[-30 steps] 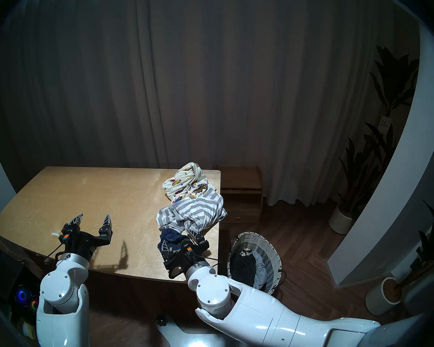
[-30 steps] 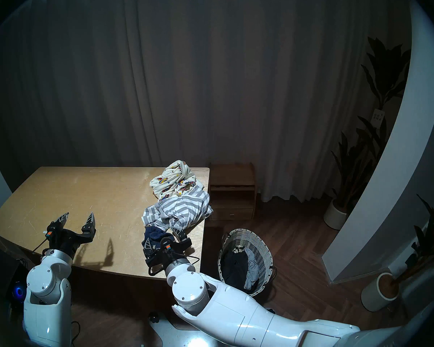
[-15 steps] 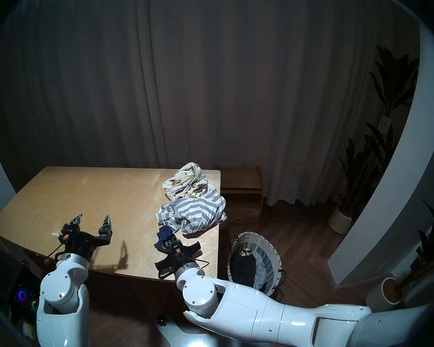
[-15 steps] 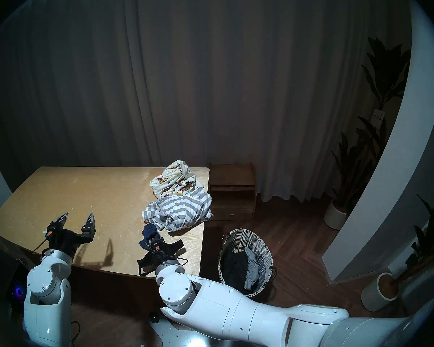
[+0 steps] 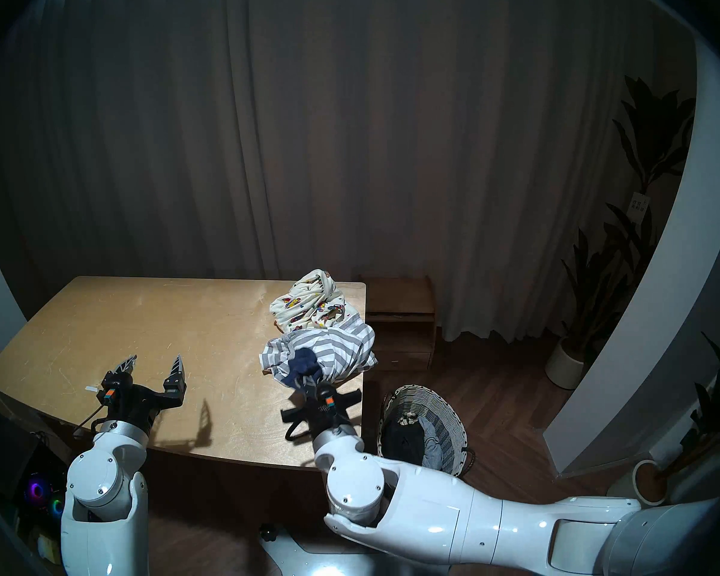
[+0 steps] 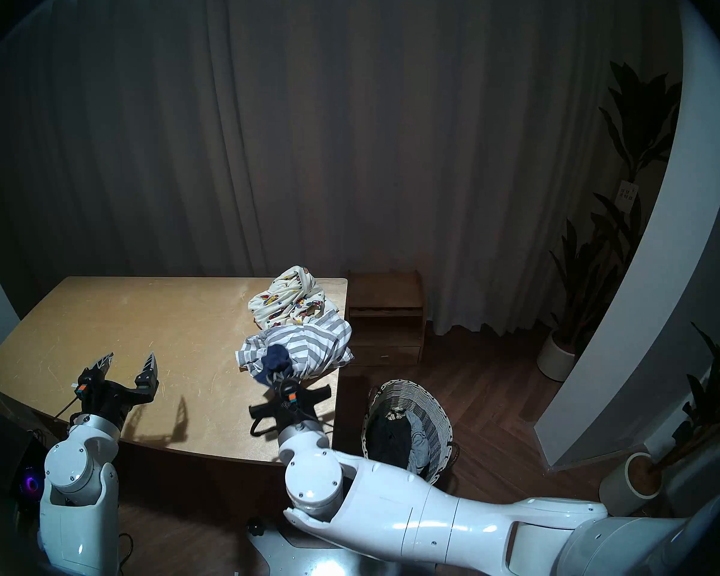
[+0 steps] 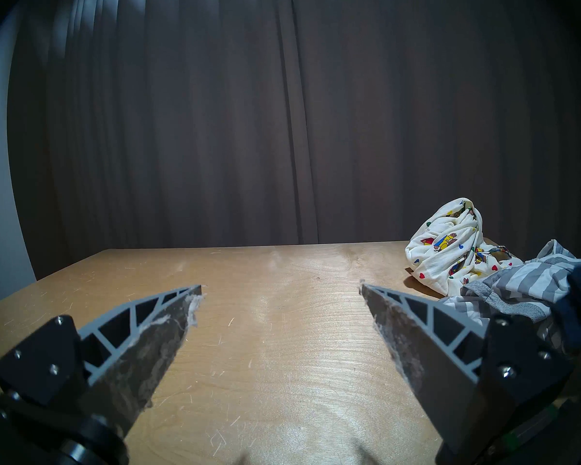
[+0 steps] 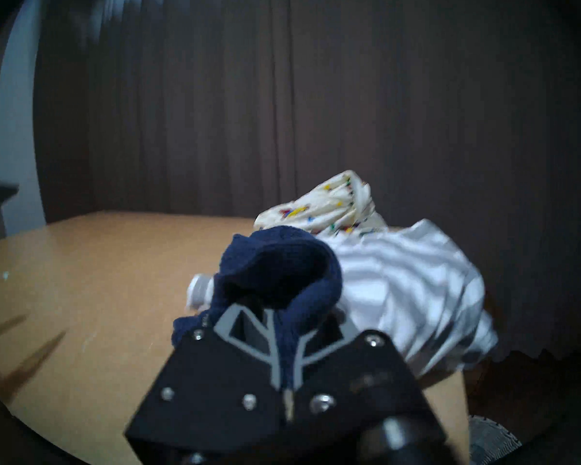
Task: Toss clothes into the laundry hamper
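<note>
My right gripper [image 5: 308,386] is shut on the small dark navy garment [image 5: 302,365] and holds it above the table's [image 5: 163,313] right part. In the right wrist view the navy cloth [image 8: 275,269] bulges out above the closed fingers [image 8: 245,330]. The grey-and-white striped garment [image 5: 341,350] lies just behind it. The cream bear-print garment [image 5: 308,305] lies farther back. The woven laundry hamper [image 5: 449,421] stands on the floor right of the table, with dark and grey clothes inside. My left gripper [image 5: 154,363] is open and empty over the table's front left.
A low wooden shelf unit [image 5: 400,321] stands behind the table's right end. White plant pots [image 5: 564,365] [image 5: 641,488] and a white wall [image 5: 641,313] are to the right of the hamper. A dark curtain [image 5: 350,147] hangs behind.
My right gripper closed on the navy garment, lifted it off the table and carried it to the right, in front of the striped garment. The left arm has not moved.
</note>
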Motion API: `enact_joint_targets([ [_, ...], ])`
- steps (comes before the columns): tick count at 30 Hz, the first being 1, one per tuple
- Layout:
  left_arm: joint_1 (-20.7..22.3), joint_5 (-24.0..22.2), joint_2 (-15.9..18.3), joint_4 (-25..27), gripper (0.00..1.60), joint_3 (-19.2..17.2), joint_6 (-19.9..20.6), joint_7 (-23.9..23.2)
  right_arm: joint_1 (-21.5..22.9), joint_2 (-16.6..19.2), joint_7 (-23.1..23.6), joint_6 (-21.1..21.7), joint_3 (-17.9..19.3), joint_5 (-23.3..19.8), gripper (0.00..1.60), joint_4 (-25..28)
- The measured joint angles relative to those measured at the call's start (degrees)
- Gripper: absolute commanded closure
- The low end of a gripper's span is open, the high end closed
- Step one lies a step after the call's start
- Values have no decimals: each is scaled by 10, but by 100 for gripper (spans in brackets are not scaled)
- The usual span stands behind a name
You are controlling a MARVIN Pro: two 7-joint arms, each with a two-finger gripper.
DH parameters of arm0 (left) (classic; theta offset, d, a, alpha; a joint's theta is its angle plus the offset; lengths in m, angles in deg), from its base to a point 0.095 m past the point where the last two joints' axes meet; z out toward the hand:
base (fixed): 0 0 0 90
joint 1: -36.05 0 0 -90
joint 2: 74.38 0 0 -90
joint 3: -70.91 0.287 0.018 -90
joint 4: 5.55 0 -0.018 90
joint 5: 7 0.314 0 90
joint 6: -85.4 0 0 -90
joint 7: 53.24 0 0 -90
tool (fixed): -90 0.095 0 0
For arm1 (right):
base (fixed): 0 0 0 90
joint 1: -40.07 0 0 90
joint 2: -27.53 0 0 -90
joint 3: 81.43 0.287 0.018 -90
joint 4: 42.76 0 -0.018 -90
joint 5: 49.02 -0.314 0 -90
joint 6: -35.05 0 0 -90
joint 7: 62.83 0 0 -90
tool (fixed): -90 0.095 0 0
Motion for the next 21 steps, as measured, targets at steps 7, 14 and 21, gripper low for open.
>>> enact_joint_targets([
  [7, 0, 1, 0, -1, 0, 0, 0, 0, 25, 39, -59, -33, 71, 15, 160, 47],
  [14, 1, 1, 0, -1, 0, 0, 0, 0, 14, 87, -122, -34, 142, 14, 160, 9],
  [21, 4, 5, 1, -1, 0, 4, 1, 0, -31, 135, -131, -33, 156, -29, 160, -76],
])
